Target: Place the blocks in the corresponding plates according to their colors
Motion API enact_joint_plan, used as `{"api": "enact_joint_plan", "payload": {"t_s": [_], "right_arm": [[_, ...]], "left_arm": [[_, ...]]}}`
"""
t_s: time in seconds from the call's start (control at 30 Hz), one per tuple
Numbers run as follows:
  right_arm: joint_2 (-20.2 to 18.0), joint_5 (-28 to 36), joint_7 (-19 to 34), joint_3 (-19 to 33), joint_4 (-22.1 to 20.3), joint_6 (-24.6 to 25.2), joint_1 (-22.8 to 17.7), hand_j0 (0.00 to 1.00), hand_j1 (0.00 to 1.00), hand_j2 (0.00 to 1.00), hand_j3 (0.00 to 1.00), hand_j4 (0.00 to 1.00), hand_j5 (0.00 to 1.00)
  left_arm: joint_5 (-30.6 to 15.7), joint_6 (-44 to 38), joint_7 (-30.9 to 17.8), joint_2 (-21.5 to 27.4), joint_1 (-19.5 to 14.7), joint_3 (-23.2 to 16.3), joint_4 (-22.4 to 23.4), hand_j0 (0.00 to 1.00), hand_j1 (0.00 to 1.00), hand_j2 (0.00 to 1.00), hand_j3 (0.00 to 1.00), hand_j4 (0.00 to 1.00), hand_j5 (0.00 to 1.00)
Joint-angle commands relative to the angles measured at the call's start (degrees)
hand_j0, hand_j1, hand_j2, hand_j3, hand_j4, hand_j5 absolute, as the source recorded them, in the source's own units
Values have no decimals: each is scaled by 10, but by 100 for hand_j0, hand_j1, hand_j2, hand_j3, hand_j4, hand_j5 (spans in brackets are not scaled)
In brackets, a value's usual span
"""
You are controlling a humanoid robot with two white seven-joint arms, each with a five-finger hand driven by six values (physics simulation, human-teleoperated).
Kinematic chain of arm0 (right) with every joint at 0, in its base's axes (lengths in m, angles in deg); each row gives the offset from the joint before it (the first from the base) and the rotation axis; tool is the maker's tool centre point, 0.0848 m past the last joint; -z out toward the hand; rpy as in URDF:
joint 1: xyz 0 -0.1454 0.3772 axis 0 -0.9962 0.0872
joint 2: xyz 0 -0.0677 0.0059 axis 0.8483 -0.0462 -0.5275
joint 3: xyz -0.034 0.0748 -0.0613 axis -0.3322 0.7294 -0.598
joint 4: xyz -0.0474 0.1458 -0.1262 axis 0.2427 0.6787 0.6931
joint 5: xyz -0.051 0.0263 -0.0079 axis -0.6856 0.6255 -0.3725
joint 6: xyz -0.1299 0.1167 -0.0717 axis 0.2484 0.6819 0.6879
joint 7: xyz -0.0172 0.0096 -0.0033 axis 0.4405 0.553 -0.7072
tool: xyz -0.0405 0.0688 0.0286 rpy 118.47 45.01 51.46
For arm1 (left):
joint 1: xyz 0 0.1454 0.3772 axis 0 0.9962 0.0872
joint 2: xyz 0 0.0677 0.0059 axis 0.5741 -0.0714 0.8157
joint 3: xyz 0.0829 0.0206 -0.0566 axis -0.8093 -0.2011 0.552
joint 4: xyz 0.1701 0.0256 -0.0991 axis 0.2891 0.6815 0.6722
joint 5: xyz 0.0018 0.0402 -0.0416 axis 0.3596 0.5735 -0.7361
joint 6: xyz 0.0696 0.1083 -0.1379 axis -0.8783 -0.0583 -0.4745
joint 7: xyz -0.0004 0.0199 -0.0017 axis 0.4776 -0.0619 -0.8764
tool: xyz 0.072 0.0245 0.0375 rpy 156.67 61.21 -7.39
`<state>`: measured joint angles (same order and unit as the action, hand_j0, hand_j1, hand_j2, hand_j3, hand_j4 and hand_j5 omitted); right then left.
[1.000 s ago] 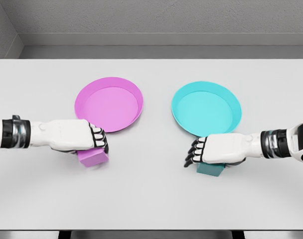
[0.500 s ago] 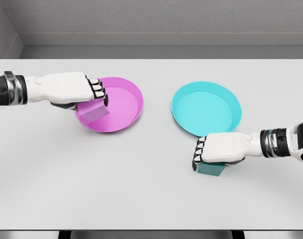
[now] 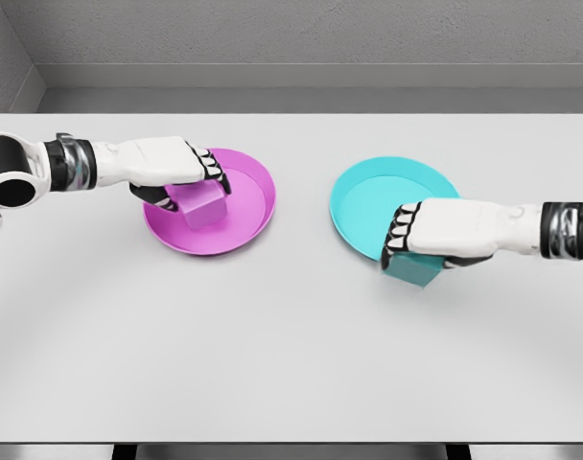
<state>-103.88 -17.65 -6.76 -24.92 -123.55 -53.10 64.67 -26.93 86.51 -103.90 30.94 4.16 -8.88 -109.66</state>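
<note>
Far left of the pink plate point(image 3: 244, 226): left hand point(image 3: 172, 168), fingers curled down over the pink block point(image 3: 201, 205), pinching it from above. Block over the left half of this plate, seemingly low above its floor or just touching; impossible to tell which.

Right of the pink plate, well apart: teal plate point(image 3: 359, 196) on the white table point(image 3: 291, 364). At its near right rim: right hand point(image 3: 435, 235), fingers closed over the teal block point(image 3: 413, 268). Block tilted, at the plate's near edge, partly outside it; not yet inside.

Handling, as a judgement: both blocks probably rigid, light, smooth-sided, so a little slippery between hard fingers. Best hold likely on two opposite flat faces, from the top, as now. Not fragile; a short drop into a plate probably harmless, though a tilted block may roll on an edge.

No brand, label or writing visible anywhere.
</note>
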Motion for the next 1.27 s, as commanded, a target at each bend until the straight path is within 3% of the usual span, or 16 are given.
{"api": "enact_joint_plan", "payload": {"t_s": [0.0, 0.1, 0.2, 0.27, 0.33, 0.37, 0.43, 0.5, 0.67, 0.73, 0.77, 0.87, 1.23], "right_arm": [[1, 35, 0, 35, 20, 2, 0, 54, 54, 54, 54, 54, 54], [31, 49, 0, 54, 74, 2, 11, 54, 54, 54, 54, 54, 54], [66, 50, 0, 71, 97, 2, 25, 54, 54, 54, 54, 54, 54], [92, 49, 0, 75, 131, 2, 41, 54, 54, 54, 54, 54, 54], [98, 47, 0, 77, 139, 2, 48, 55, 55, 55, 55, 55, 55], [98, 45, 0, 78, 139, 2, 49, 63, 63, 63, 63, 63, 63], [95, 40, 0, 103, 142, 2, 41, 94, 94, 94, 94, 94, 94], [91, 39, 0, 126, 171, 2, 40, 100, 100, 100, 100, 100, 100], [87, 41, 0, 155, 182, 2, 26, 100, 100, 100, 100, 100, 100], [80, 41, 0, 165, 209, 2, 21, 100, 100, 100, 100, 100, 100], [79, 40, 0, 175, 226, 2, 21, 100, 100, 100, 100, 100, 100], [75, 40, 0, 177, 256, 2, 21, 100, 100, 100, 100, 100, 100], [75, 38, 0, 175, 253, 2, 20, 100, 100, 100, 100, 100, 100]], "left_arm": [[-4, -1, 1, -1, 0, 1, 2, 100, 100, 100, 100, 100, 100], [-12, -1, 1, -6, -1, 1, 26, 100, 100, 100, 100, 100, 100], [-17, -1, 4, -6, -2, 8, 26, 100, 100, 100, 100, 100, 100], [-60, -1, 5, 2, -2, 9, 26, 100, 100, 100, 100, 100, 100], [-103, -1, 5, 9, -1, 9, 30, 100, 100, 100, 100, 100, 100], [-110, -1, 5, 9, -1, 10, 35, 100, 100, 100, 100, 100, 100], [-126, -1, 5, 10, -1, 10, 52, 100, 100, 100, 100, 100, 100], [-130, -1, 5, 14, -1, 14, 58, 100, 100, 100, 100, 100, 100], [-141, -1, 6, 18, 1, 21, 57, 100, 100, 100, 100, 100, 100], [-211, -1, 6, 63, 10, 22, 57, 100, 100, 100, 100, 100, 100], [-245, -1, 6, 100, 35, 22, 53, 100, 100, 100, 100, 100, 100], [-248, -1, 6, 136, 66, 23, 58, 100, 100, 100, 100, 100, 100], [-248, -1, 6, 140, 75, 23, 89, 100, 100, 100, 100, 100, 100]]}}
